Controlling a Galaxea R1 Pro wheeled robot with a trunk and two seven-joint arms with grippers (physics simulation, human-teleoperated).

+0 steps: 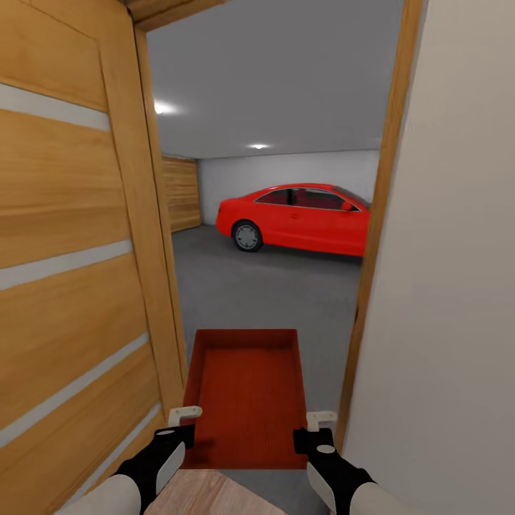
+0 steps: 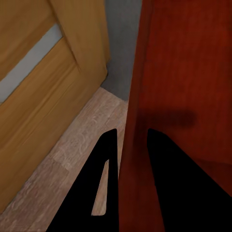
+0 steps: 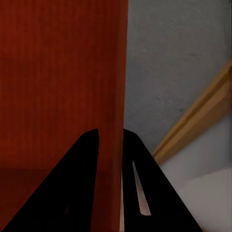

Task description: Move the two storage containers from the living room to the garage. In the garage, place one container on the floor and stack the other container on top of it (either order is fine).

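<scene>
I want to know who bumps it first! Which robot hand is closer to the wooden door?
Left. The left gripper holds the container's wall right beside the wooden door; the right gripper holds the opposite wall, by the white wall.

A home's garage doorway; red car point(image 1: 300, 218) on grey concrete floor point(image 1: 257, 293); wooden door point(image 1: 71, 272).

Red car point(image 1: 300, 218) parked far back; open wooden door point(image 1: 71, 250) at left (pale stripes), white wall point(image 1: 450, 286) at right.
</scene>
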